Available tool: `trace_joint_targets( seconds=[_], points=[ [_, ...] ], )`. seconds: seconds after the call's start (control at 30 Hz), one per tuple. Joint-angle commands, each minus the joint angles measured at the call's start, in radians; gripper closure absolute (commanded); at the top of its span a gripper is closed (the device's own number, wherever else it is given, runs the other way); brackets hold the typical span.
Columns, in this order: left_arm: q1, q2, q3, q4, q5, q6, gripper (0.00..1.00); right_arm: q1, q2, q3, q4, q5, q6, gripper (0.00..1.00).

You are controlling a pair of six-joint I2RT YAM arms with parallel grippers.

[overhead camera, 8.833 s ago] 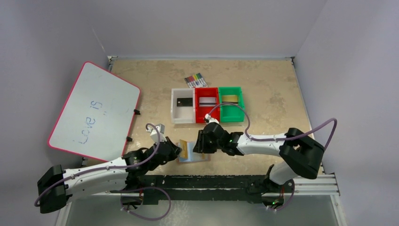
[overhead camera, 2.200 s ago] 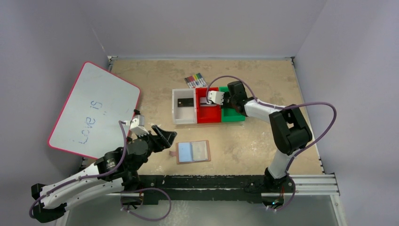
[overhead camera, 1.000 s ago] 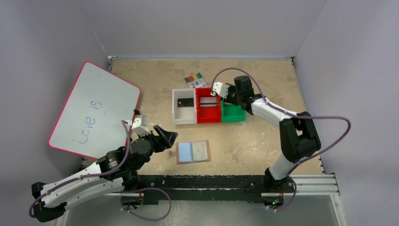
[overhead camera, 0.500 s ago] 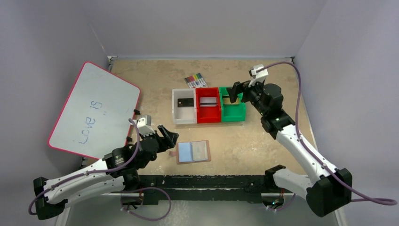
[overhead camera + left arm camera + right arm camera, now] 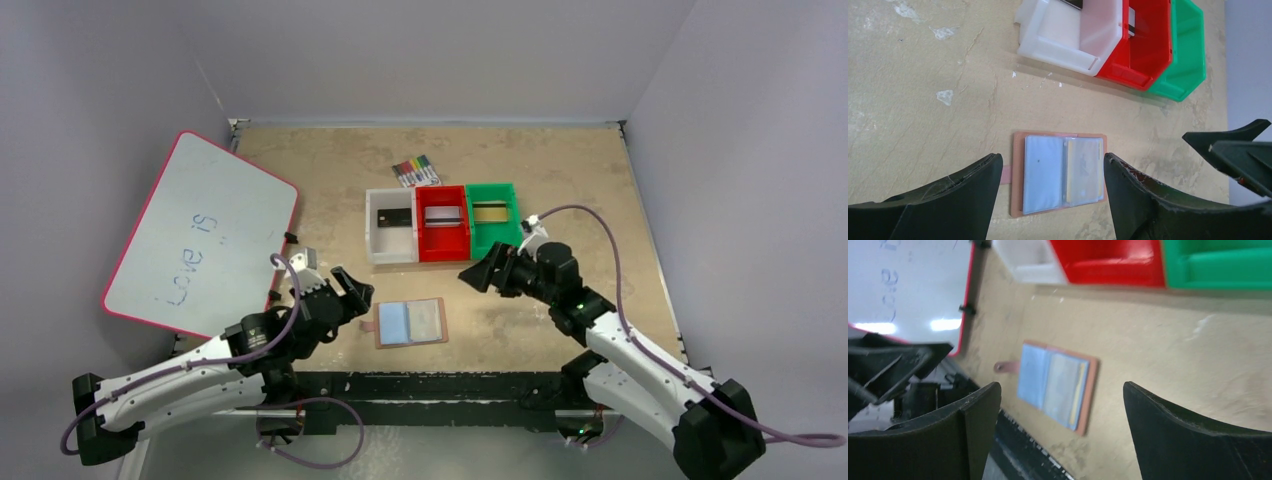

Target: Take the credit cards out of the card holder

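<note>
The card holder (image 5: 410, 323) lies open and flat near the table's front edge, tan-brown with two clear pockets. The left wrist view shows a yellowish card (image 5: 1084, 170) in its right pocket. More credit cards lie in the bins: a black one (image 5: 392, 216), a silver one (image 5: 442, 215) and a gold one (image 5: 489, 211). My left gripper (image 5: 355, 283) hovers open just left of the card holder (image 5: 1020, 175), which shows between its fingers. My right gripper (image 5: 470, 277) is open and empty, above and to the right of the card holder (image 5: 1058, 385).
White (image 5: 388, 245), red (image 5: 443, 243) and green (image 5: 495, 238) bins stand in a row behind the holder. A pack of coloured markers (image 5: 415, 170) lies behind them. A red-rimmed whiteboard (image 5: 200, 235) leans at the left. The black rail (image 5: 450, 385) runs along the front edge.
My right arm has pulled back from above the bins toward the front, to hover beside the card holder, with its jaws opened. The left gripper stayed almost in place.
</note>
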Motion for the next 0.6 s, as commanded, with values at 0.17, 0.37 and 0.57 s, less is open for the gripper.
trace_joint_targets(
  seconds=[0.17,0.37,0.57],
  points=[
    [0.004,0.032,0.001,-0.022,-0.012,-0.04,0.25,0.34,0.068,0.091,-0.06,0.218,0.179,0.23],
    [0.005,0.079,-0.017,0.041,0.026,-0.016,0.26,0.456,0.229,0.076,0.051,0.246,0.256,0.32],
    [0.004,0.173,-0.03,0.082,0.052,-0.019,0.29,0.488,0.354,0.122,0.102,0.235,0.242,0.46]
  ],
)
